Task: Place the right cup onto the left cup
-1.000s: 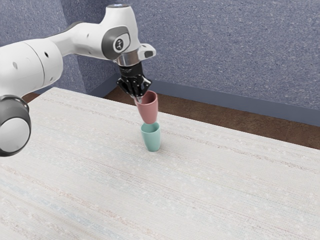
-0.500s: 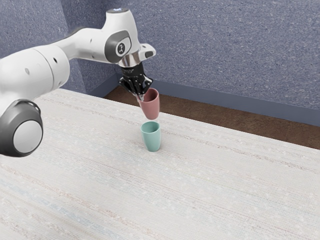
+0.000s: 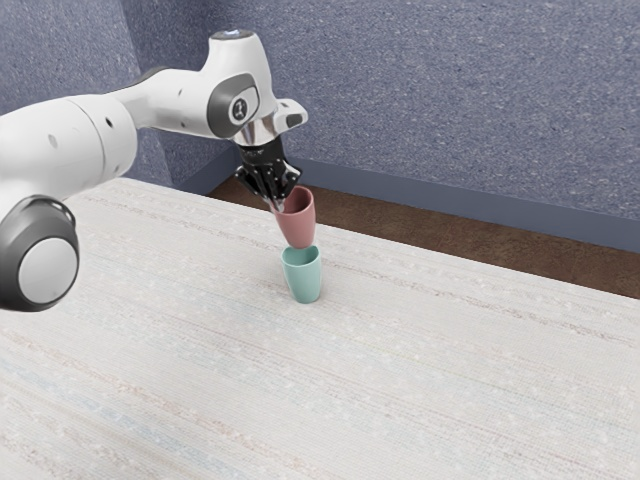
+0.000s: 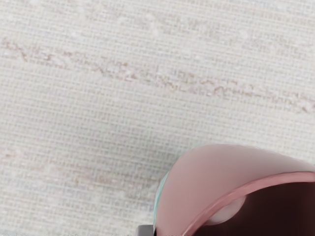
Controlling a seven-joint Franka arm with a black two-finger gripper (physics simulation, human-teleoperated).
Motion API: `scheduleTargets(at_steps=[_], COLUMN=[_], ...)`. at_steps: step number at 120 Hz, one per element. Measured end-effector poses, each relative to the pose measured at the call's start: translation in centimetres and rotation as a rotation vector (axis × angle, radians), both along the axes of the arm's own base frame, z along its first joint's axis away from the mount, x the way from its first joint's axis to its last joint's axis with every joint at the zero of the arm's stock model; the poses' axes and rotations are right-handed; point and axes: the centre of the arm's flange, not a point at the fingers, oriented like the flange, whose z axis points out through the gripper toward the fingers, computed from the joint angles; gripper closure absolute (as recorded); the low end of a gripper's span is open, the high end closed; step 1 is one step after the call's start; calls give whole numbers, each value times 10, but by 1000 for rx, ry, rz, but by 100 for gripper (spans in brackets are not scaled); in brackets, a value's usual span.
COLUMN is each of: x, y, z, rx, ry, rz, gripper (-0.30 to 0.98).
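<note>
Gripper [image 3: 277,207] pointing down, slightly tilted | pink cup [image 3: 298,226] gripped | above teal cup [image 3: 303,279]

We see bright, even light on the desk [image 3: 400,390], soft shadow beside the pink cup [image 4: 211,172], its inside dark.

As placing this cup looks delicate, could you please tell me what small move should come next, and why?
I'd probably ease my claw straight down a little: it holds the pink cup by its wall, mouth up, and in the exterior view that cup's base appears at the rim of the open teal cup.
</note>
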Motion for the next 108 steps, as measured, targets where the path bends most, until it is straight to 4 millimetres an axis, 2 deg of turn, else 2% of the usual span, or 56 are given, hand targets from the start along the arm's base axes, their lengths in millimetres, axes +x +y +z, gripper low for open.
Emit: scheduleTargets(at_steps=[25, 51, 108], x=[-7, -13, -17], y=[-3, -1, -5], z=[11, -4, 0], rx=[-1, -3, -10], ry=[-16, 5, -13], rz=[-2, 5, 7], gripper=[79, 79, 79])
